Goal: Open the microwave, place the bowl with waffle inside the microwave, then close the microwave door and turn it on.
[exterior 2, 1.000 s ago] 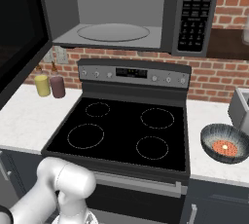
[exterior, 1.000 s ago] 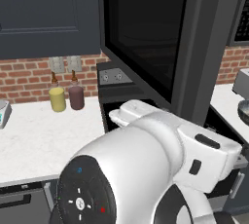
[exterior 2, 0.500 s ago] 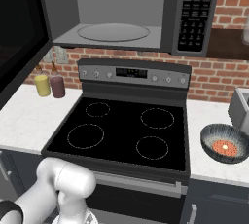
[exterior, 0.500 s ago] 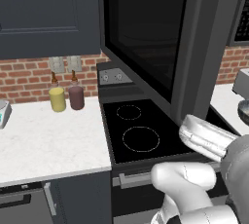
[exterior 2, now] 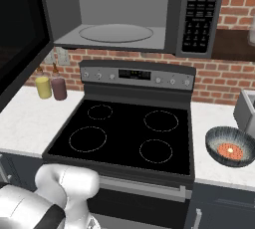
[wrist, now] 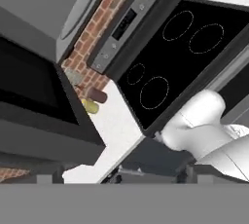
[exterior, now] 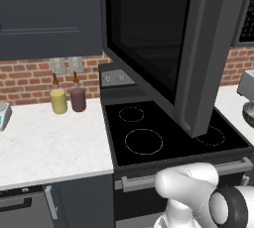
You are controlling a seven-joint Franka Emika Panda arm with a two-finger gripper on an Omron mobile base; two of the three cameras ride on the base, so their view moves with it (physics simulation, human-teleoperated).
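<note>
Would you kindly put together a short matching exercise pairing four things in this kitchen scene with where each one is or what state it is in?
Things:
1. microwave door
2. bowl
3. yellow jar
4. waffle

Places or states:
A. on the counter left of the stove, by the brick wall
B. swung wide open
C. lying inside the bowl
D. on the counter right of the stove

Pairs: 1-B, 2-D, 3-A, 4-C

Open microwave point(exterior 2: 124, 19) above the stove point(exterior 2: 124, 133), bowl point(exterior 2: 230, 146) with waffle point(exterior 2: 229, 150) on the right counter point(exterior 2: 211, 166).
</note>
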